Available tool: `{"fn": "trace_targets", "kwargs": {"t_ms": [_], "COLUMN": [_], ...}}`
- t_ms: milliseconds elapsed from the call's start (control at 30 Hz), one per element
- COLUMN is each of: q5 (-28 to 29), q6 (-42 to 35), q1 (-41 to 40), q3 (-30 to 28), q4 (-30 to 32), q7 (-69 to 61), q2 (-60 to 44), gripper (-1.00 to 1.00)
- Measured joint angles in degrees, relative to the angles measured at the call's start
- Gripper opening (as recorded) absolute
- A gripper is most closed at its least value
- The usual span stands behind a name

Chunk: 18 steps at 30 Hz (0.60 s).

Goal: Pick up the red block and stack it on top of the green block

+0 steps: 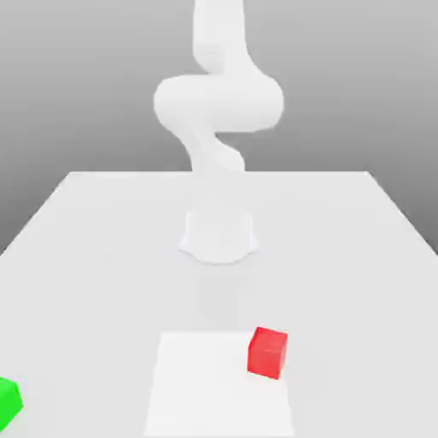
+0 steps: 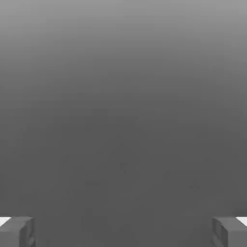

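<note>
While the white, smooth-skinned robot arm (image 1: 218,107) rises from its round base (image 1: 219,237) near the middle of the pale grey table (image 1: 85,257), the small matte bright red cube (image 1: 268,352) sits on the table in front of that base, toward the near edge and a little to the exterior view's right of centre. It rests flat, turned slightly so that two side faces and the top face show, and its lower left part overlaps the corner of a brighter white rectangular patch (image 1: 214,389) on the table surface that reaches to the bottom edge of the exterior view. The small bright green cube (image 1: 8,404) lies at the lower corner on the exterior view's left, cut off by the picture's edge, so only part of it can be seen. Red and green cubes stand well apart, with the white patch between them, and nothing rests on either.

From the hand view, the claw (image 2: 123,232) has its two grey fingertips (image 2: 19,231) spread wide, one at each lower corner of the picture, with nothing between them. Behind them is a plain grey, evenly shaded background. The arm's upper links bend in a bulky curve above the base, well back from both cubes.
</note>
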<state>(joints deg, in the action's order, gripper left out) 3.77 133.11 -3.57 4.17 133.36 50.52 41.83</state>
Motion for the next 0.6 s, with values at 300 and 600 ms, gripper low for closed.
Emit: {"fn": "trace_targets", "kwargs": {"t_ms": [300,600], "q5": [13.75,24.47], "q6": [4.12,8.03], "q1": [-10.89,-16.07], "q3": [12.06,17.07], "q4": [5.55,10.95], "q7": [17.03,31.69], "q2": [-15.63,-31.04], "gripper": [0.00,0.00]}}
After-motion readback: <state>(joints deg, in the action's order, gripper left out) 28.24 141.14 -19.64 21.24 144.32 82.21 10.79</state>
